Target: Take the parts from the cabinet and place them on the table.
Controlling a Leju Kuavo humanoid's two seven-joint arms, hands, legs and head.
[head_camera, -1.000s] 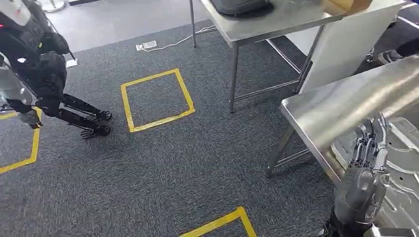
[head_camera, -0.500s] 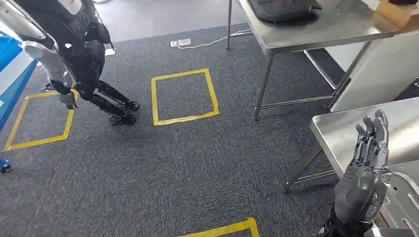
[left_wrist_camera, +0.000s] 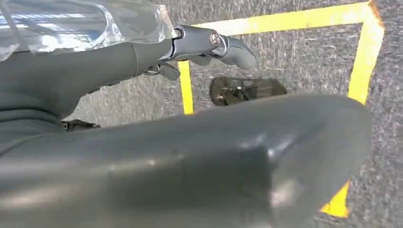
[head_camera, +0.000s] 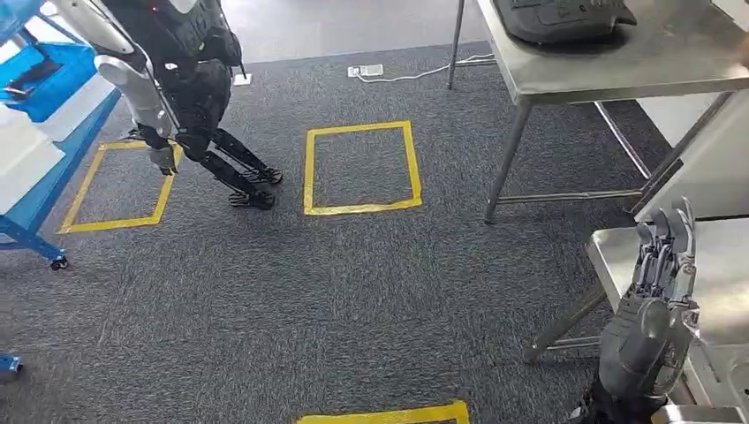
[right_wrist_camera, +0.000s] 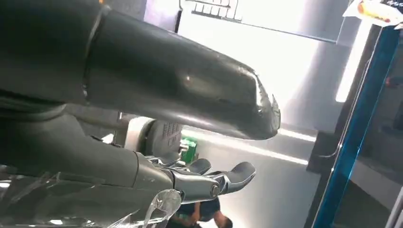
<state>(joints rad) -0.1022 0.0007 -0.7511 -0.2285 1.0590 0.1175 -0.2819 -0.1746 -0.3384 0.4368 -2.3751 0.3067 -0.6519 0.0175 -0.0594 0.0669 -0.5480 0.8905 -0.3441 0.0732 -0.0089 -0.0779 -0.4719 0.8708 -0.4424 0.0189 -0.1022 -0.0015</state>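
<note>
Grey carpet (head_camera: 353, 300), whole view swung leftward since a moment ago. Blue cabinet (head_camera: 44, 84) now entering, well apart from right hand (head_camera: 658, 296); counter (head_camera: 715, 256) just beside it. Right hand and left hand (left_wrist_camera: 190, 156) empty, fingers straight. Probably turning to fetch a part.

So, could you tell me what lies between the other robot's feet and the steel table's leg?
In the head view, a yellow tape square on the carpet.

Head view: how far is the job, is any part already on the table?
Nothing shows as done: the near steel table is bare where visible. In hand: nothing; the right hand is empty, fingers straight, and the left hand holds nothing. Left: fetching parts, probably from the blue rack across the carpet.
</note>
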